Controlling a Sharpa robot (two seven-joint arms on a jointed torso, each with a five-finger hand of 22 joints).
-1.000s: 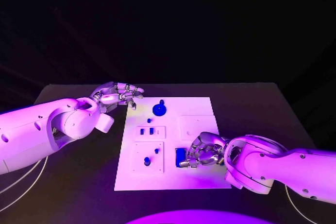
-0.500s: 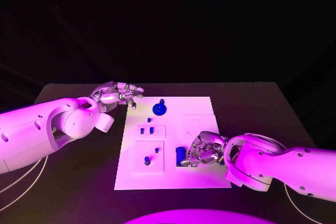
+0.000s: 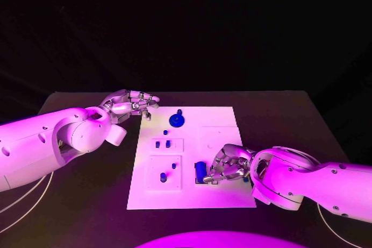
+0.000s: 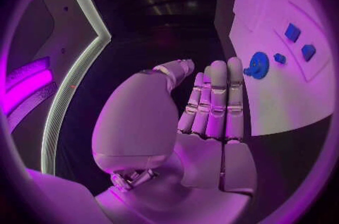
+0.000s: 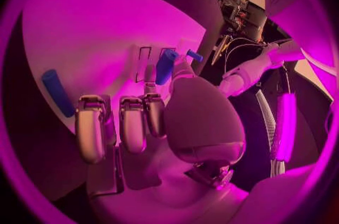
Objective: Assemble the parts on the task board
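Since a second ago, I am seeing the right robot hand (image 3: pixel 223 166) edging slightly toward the far side of the task board (image 3: pixel 217 116), and the blue cylinder (image 3: pixel 200 171) beside it is still lying against the fingertips. That part is lying in the near-right region of the white board, its long axis running roughly front to back, just to the left of my right robot hand, touching or nearly touching the fingertips; I cannot tell whether it is actually pinched. In the right wrist view the fingers (image 5: pixel 131 122) are curling down toward the board with a blue piece (image 5: pixel 166 66) just ahead of the thumb, so I am calling its grasp uncertain. The left robot hand (image 3: pixel 128 105) is hovering off the board's far-left corner with fingers curled in on nothing, near the blue gear (image 3: pixel 177 120). My right hand is plainly the nearer one for seating the cylinder. The black tabletop (image 3: pixel 85 205) is giving ample room around the board; beyond it the room is dark.
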